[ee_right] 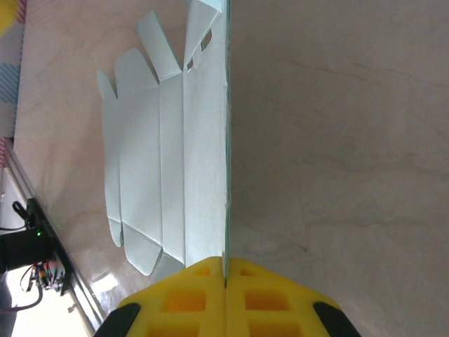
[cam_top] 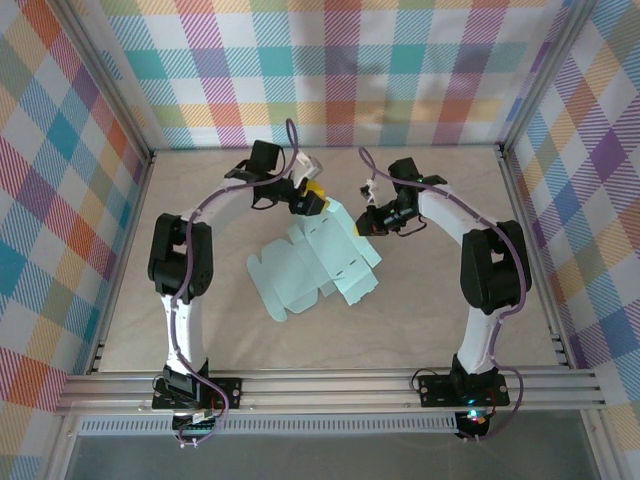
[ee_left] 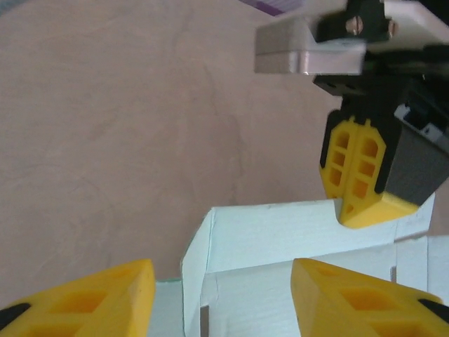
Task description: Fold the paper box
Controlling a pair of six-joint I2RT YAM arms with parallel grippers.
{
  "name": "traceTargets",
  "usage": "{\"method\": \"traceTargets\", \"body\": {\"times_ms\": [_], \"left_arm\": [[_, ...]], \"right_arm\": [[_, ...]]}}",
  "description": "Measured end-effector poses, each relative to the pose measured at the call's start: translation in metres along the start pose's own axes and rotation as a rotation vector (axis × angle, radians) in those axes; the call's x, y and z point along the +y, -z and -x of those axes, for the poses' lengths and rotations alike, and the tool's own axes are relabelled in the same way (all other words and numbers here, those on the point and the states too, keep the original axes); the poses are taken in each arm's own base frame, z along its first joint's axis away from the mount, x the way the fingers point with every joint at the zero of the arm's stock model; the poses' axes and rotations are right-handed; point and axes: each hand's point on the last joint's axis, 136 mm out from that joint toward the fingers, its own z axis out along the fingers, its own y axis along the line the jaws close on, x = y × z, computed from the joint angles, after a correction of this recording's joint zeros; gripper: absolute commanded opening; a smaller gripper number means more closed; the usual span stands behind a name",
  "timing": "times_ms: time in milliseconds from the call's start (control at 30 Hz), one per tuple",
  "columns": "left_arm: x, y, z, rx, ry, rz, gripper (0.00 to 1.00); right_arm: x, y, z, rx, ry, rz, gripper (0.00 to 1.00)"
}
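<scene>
Top: paper box [cam_top: 315, 268] mid-table [cam_top: 200, 325], mostly flat. Far panel raised between left gripper [cam_top: 315, 200] and right gripper [cam_top: 365, 226].

Left wrist: left jaws spread, straddling raised panel, no grip.

Right wrist: right jaws pressed together, pinching card edge.

Judgement: right pinch mustn't slip. Close left squarely on fold line, else panel buckles.

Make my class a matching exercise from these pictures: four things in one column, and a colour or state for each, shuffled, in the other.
Things:
1. left gripper
2. right gripper
3. paper box
4. table

Colour or state:
A. pale blue, mostly lying flat, one panel raised
B. beige, stone-look
C. jaws apart
D. jaws shut on an edge of the card

Pairs: 1-C, 2-D, 3-A, 4-B
</scene>
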Motion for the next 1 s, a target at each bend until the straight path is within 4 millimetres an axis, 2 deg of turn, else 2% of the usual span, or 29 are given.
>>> {"method": "traceTargets", "body": {"times_ms": [133,300,600,1000], "left_arm": [[-0.003,-0.007,-0.007,0.03,0.0,-0.062,0.44],[-0.018,-0.01,-0.011,0.06,0.007,-0.115,0.39],[-0.044,-0.024,-0.013,0.095,-0.001,-0.175,0.41],[-0.039,-0.037,0.0,0.111,0.07,-0.141,0.4]], "right_arm": [[0.004,0.002,-0.001,0.007,0.003,0.018,0.0],[0.005,0.003,0.0,0.004,0.0,0.022,0.0],[0.004,0.006,0.001,0.006,-0.009,0.021,0.0],[0.008,0.006,0.001,0.005,-0.026,0.047,0.0]]}}
